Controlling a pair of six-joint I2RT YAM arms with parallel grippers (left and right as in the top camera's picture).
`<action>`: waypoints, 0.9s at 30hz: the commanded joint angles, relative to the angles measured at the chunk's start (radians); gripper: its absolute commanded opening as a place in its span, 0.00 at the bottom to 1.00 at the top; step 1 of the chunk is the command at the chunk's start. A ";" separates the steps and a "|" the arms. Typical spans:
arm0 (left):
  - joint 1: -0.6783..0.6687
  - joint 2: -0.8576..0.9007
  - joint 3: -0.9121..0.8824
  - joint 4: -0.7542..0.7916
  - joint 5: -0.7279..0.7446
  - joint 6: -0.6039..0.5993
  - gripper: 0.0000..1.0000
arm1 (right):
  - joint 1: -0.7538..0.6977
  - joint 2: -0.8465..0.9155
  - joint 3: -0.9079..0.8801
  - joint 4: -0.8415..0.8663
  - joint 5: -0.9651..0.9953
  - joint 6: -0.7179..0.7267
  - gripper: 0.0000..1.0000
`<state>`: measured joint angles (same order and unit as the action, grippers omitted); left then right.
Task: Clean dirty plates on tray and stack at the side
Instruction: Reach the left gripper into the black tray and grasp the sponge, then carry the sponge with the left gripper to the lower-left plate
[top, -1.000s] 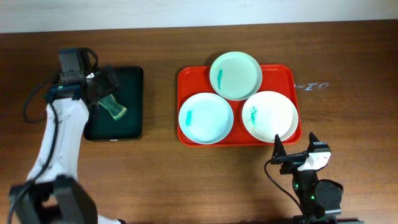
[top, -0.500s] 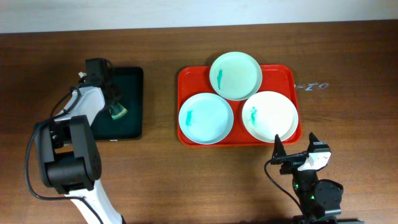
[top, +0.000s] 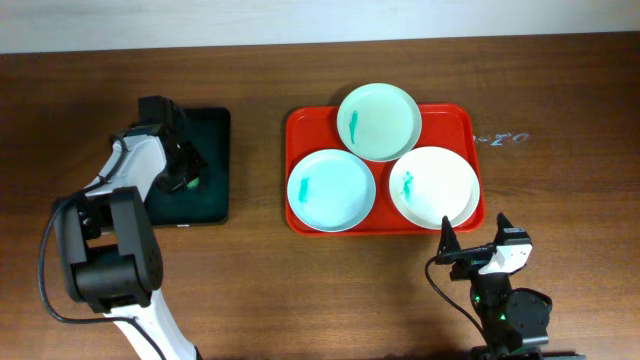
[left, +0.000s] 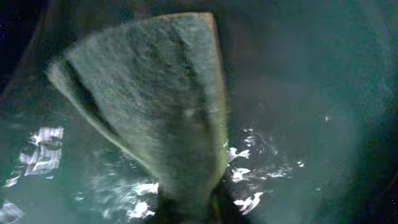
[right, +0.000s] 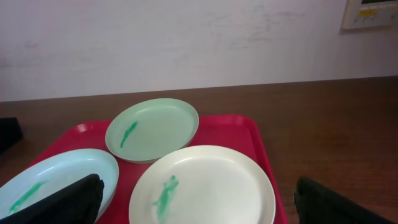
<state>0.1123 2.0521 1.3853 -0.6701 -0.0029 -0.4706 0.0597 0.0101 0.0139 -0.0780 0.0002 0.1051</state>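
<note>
Three plates lie on the red tray (top: 300, 126): a mint-green plate (top: 378, 121) at the back, a pale plate (top: 331, 190) front left and a white plate (top: 434, 187) front right, each with a teal smear. My left gripper (top: 184, 176) is down in the black tray (top: 212, 135), far left of the plates. The left wrist view shows its jaws pinching the lower end of a green sponge (left: 155, 106). My right gripper (top: 470, 250) stands open just in front of the white plate (right: 205, 186), with nothing between its fingers (right: 68, 199).
The black tray's floor (left: 298, 93) looks wet and glossy around the sponge. Bare brown table (top: 560, 200) lies to the right of the red tray, with faint chalk marks (top: 498, 138). A pale wall (right: 186, 37) runs behind the table.
The left gripper has come down into the black tray and closed on the sponge, which it was hovering over with open jaws a second ago. The right arm and the plates have not moved.
</note>
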 joint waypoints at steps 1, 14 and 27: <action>0.000 0.012 -0.010 0.042 -0.090 -0.010 0.99 | 0.005 -0.007 -0.008 -0.003 0.005 0.003 0.98; 0.000 0.012 -0.010 0.090 -0.117 -0.010 0.66 | 0.005 -0.007 -0.008 -0.003 0.005 0.003 0.98; -0.005 -0.385 0.023 -0.052 0.058 0.151 0.00 | 0.005 -0.007 -0.008 -0.003 0.005 0.003 0.98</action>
<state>0.1089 1.6047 1.4731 -0.7147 0.0315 -0.3470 0.0597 0.0101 0.0139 -0.0780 0.0002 0.1047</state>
